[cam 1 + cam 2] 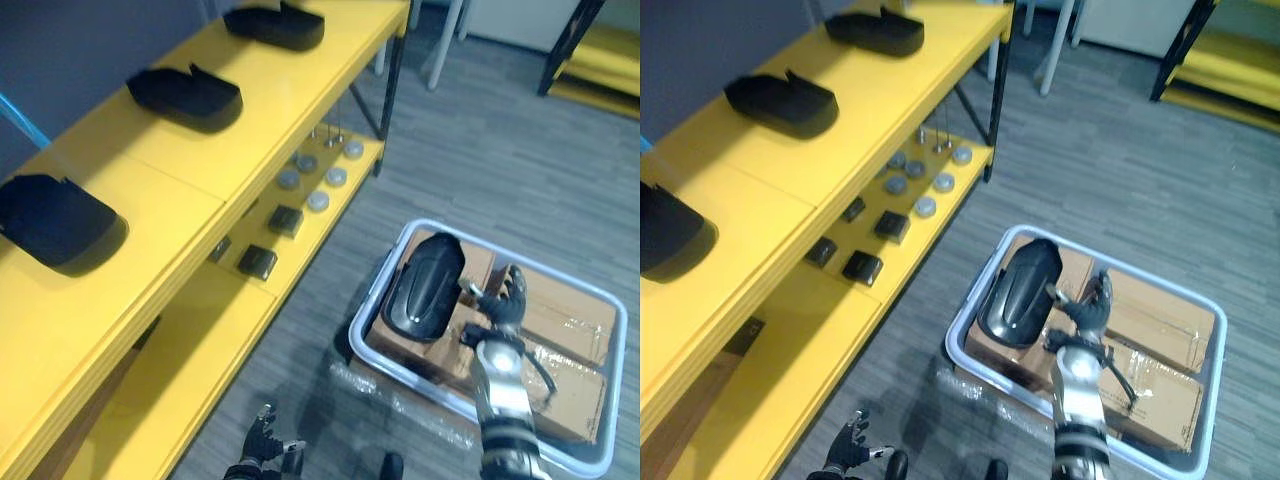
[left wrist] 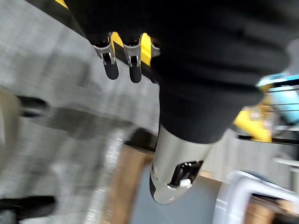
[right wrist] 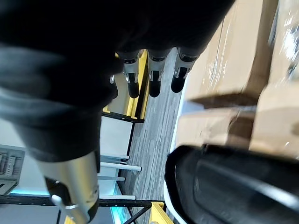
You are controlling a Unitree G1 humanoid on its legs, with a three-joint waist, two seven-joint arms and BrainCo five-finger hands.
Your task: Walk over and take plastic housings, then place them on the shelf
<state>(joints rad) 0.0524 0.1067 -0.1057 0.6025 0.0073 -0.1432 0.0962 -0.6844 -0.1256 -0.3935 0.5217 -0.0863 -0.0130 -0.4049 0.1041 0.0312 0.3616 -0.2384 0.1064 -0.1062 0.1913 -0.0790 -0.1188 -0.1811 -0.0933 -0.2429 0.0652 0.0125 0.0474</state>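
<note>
Hands: your left hand (image 1: 262,437) hangs low and close in, fingers slack, nothing in it. Your right hand (image 1: 500,300) is out over the bin, fingers straight and spread, holding nothing.
Housing: one black plastic housing (image 1: 425,285) lies just beside the right hand on its thumb side, propped on the cardboard boxes (image 1: 565,320). Whether the thumb touches it, you can't quite tell from here.
Handling: judge it a light, hollow, rigid shell with a glossy, slippery skin. It should not bend or crush, but it could skate out of a loose pinch.
Hold: take it across its narrow width, at the end nearest the hand, with the thumb hooked under the rim.
Bin: the pale tote (image 1: 354,340) rings both hand and housing, so lift clear of its wall.
Shelf: well apart from the right hand, out past its thumb side, the yellow shelf (image 1: 290,100) carries three shelved housings (image 1: 185,95) with bare board between them.
</note>
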